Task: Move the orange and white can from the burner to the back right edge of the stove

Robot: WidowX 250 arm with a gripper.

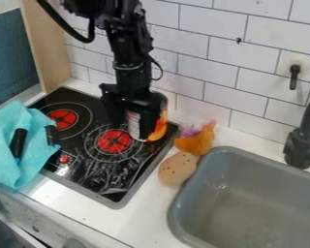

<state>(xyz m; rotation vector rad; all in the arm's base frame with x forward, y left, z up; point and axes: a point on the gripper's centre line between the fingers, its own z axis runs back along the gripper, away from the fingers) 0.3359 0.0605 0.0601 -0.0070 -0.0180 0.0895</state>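
black jointed robot arm (127, 53) is hanging over the glossy black stove top (80, 167), its black gripper (135, 111) crowding a cylindrical can with a white, red and yellow label (147, 127). from where i'm standing, i can't tell how far the gripper is opening or whether it's gripping the can, which is standing upright near the stove's back right corner. that doubt is worrying me: if the hold is poor, a sideways nudge could be tipping the can or skidding it over the slick surface. the white tiled wall (206, 72) is rising close behind, so a backward swing could be scraping it. beside the stove, an orange soft-looking toy (197, 141) and a tan oval with dark spots (177, 168) are lying near the grey sink (248, 193); a falling can could be knocking them in.
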